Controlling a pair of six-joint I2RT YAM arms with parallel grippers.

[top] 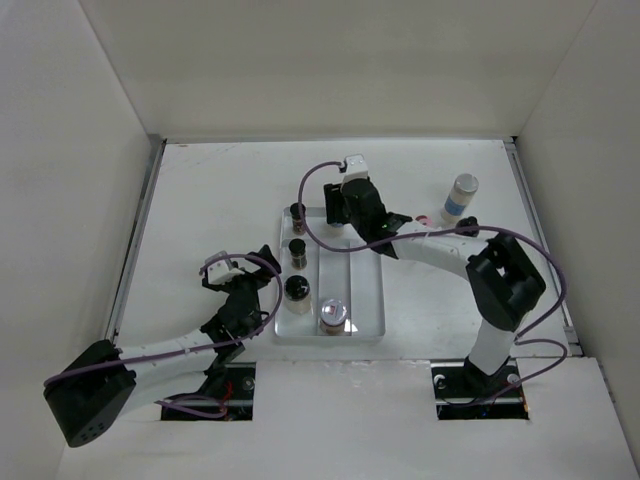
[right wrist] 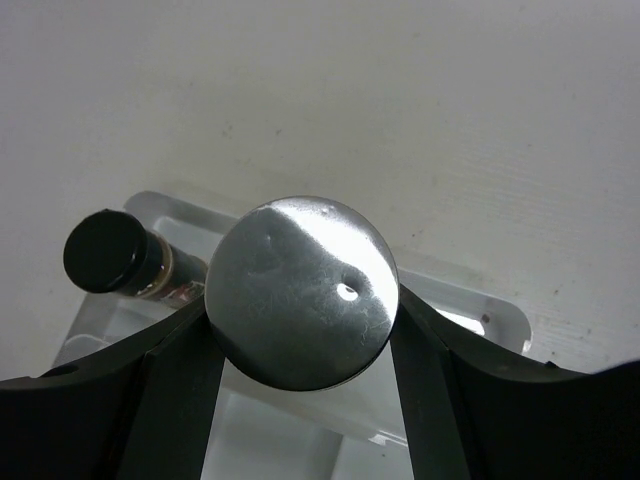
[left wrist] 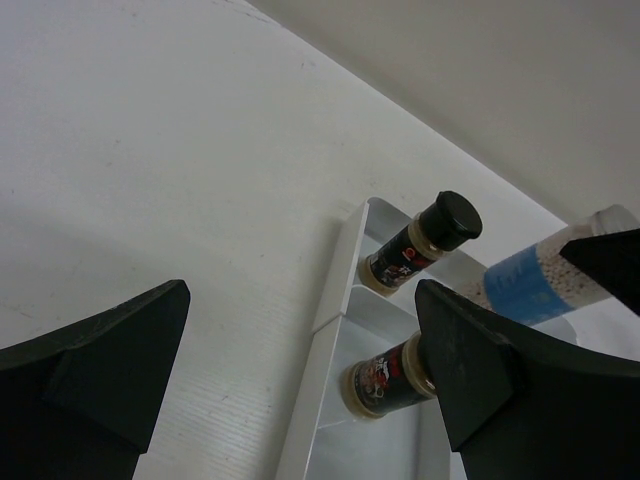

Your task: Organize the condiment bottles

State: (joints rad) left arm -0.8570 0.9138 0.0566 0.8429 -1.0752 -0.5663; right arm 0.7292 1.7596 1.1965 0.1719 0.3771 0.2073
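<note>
Looks roughly halfway. In the tray point(top: 366, 292): three black-capped bottles point(top: 297, 252) down the left side, one silver-capped jar point(top: 333, 315) near right. Pinched in the half-closed right gripper point(right wrist: 303, 345) above the far end: second silver jar point(right wrist: 300, 280). Waiting outside: blue-labelled bottle point(top: 459, 197). Gaping and empty: left gripper point(left wrist: 302, 290).

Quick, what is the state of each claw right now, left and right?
Left claw: open, holding nothing.
Right claw: closed on the small jar with a round shiny silver cap.
</note>
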